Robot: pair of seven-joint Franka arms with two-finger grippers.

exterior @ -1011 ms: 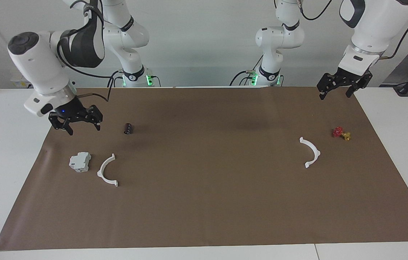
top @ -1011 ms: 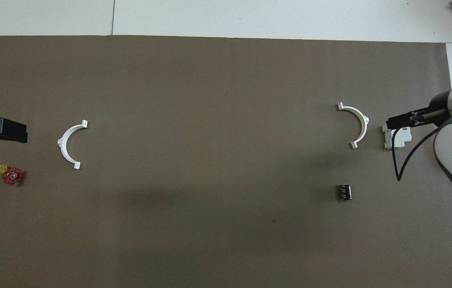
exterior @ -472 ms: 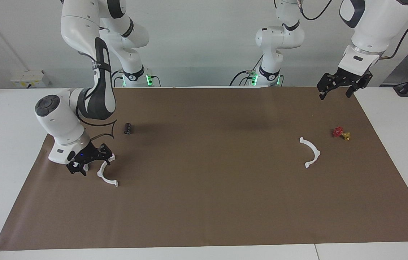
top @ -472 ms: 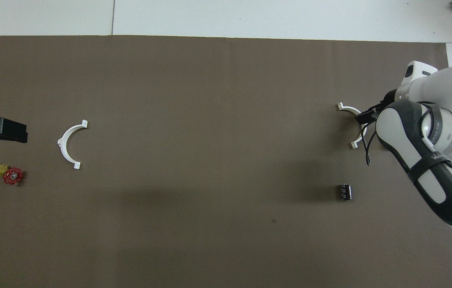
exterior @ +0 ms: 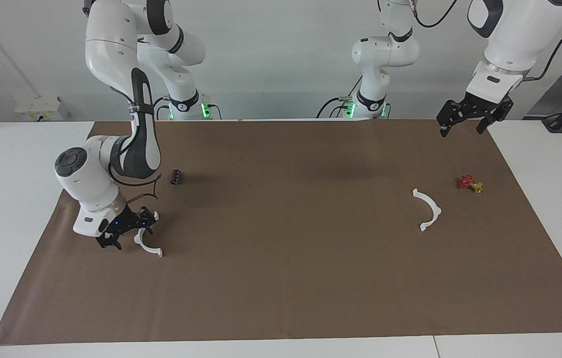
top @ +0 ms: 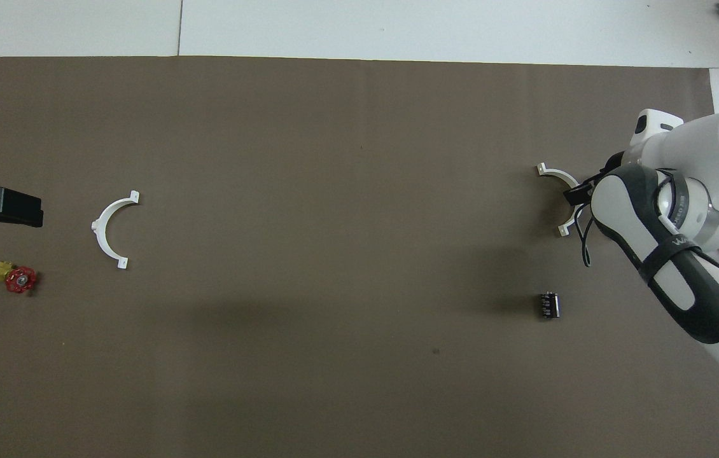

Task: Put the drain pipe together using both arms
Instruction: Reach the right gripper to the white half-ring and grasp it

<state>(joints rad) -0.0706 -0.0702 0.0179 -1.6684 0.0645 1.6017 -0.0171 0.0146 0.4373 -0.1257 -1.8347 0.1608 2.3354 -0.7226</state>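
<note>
Jaws, right gripper (exterior: pixel 127 233): sitting low on the mat with its fingers straddling the middle of one half-ring; whether they are pressing on it yet, I cannot tell.
Jaws, left gripper (exterior: pixel 466 121): standing wide apart, holding nothing.
Right arm (exterior: pixel 112 164): reaching down from its base and bending over the right arm's end of the table.
Half-rings: two, both lying flat on the brown mat (exterior: pixel 281 278), well apart from each other.
First half-ring (exterior: pixel 150 248): lying at the right arm's end, its two ends showing on either side of the gripper.
Black cylinder (exterior: pixel 176 177): one, lying on its side, nearer to the robots than the first half-ring.
Second half-ring (exterior: pixel 428 209): lying bare at the left arm's end, untouched.
Red and yellow piece (exterior: pixel 470 184): one, sitting just beside the second half-ring, slightly nearer to the robots.
Left arm (exterior: pixel 515 35): waiting, hanging its gripper in the air over the mat's edge.
Arms: two.
</note>
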